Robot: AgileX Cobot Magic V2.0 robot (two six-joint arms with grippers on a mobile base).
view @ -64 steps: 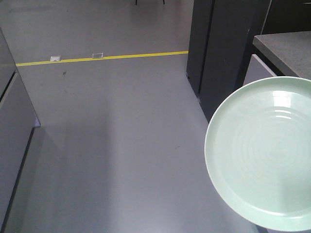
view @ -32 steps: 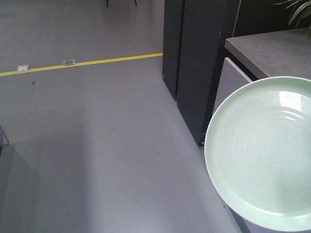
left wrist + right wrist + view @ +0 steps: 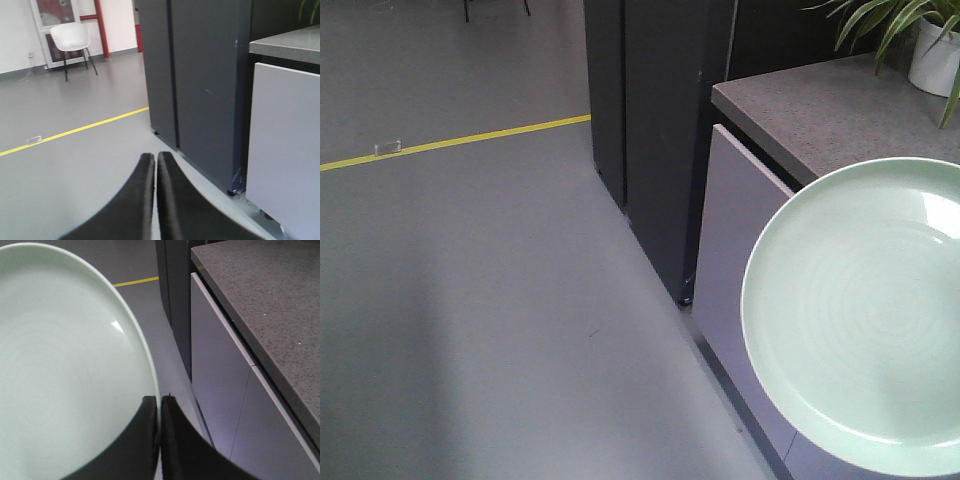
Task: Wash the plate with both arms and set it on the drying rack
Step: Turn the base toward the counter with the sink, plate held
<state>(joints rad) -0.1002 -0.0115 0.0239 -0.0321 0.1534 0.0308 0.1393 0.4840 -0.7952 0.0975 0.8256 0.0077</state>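
The plate (image 3: 860,320) hangs in the air near the counter (image 3: 840,100), its rim clamped between the jaws of the right gripper (image 3: 159,401). The left gripper (image 3: 156,157) has its jaws together, empty. The counter has swung further into view, so this is likely still transport, with washing not begun.

Grey floor (image 3: 470,300), yellow line (image 3: 460,140), dark cabinet (image 3: 660,130), speckled counter (image 3: 830,110).

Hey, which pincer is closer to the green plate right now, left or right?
Right. The right pincer grips the plate at its rim; the left pincer is shut over bare floor, with no plate in its view.
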